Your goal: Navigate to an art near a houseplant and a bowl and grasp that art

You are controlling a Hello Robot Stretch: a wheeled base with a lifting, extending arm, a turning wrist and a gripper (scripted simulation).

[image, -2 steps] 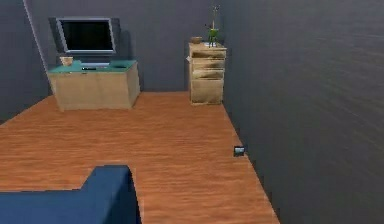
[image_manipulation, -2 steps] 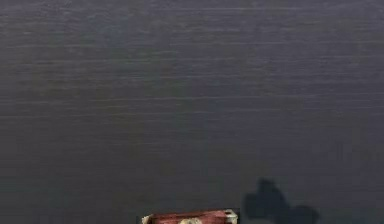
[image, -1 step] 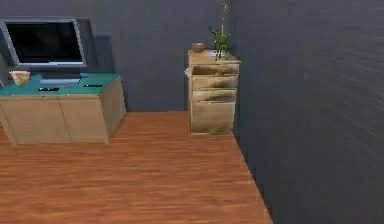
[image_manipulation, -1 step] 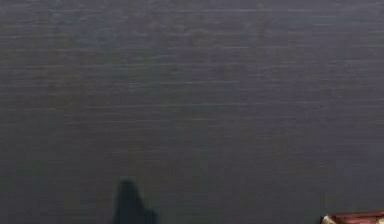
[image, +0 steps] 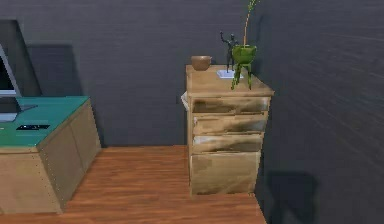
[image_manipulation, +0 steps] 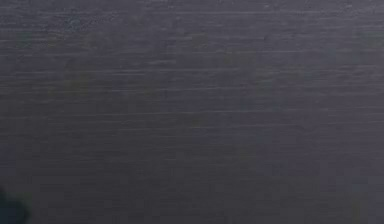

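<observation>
Since the arm side view faces a plain dark wall, I cannot tell how the end effector is set, nor just which way the task's thing lies from it.

Nearest in the forward view is the wooden floor. At that view's left stands a teal worktop carrying a monitor.

Farther on, right of the middle, a wooden chest of drawers stands in the corner of the dark walls. On its top, from left to right, are a brown bowl, the art — a small, dark, upright figurine — and, just beside it, a houseplant in a green pot.

The art lies ahead and slightly right. The base likely must drive closer and turn — bringing the chest onto the arm's side.
</observation>
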